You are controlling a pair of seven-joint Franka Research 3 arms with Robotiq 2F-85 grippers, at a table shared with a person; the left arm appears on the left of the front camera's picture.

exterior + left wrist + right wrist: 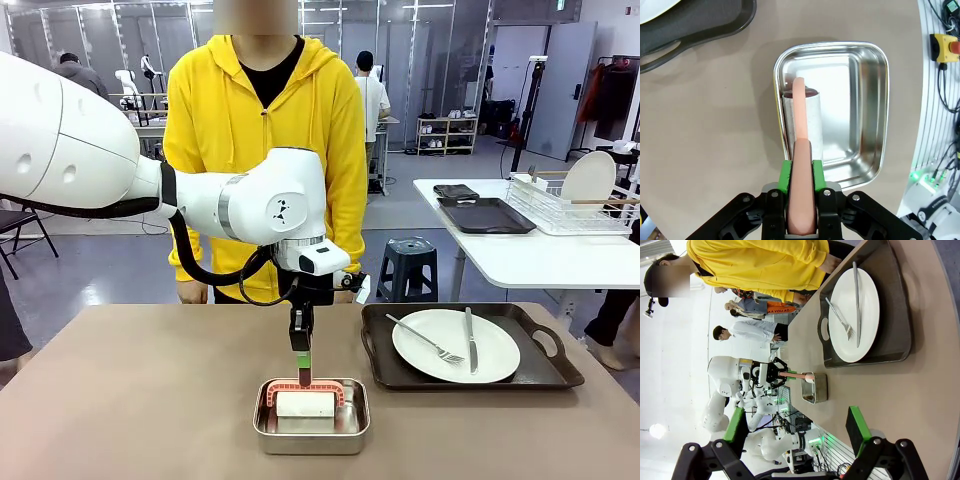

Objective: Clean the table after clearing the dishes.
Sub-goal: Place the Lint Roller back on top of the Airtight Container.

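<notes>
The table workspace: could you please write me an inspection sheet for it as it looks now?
Surface: table, tan top, no spills seen.
Job's things: one white plate with fork and knife, on a black tray at the robot's right.
Also for the job: steel pan holding a white cleaning roller with a pink handle.
Jaws: left gripper shut on the pink handle; right gripper open, holding nothing.
Cables: cables and a yellow stop box beyond the table edge.
Surroundings: person in yellow at the far side; white table with dish rack.
</notes>
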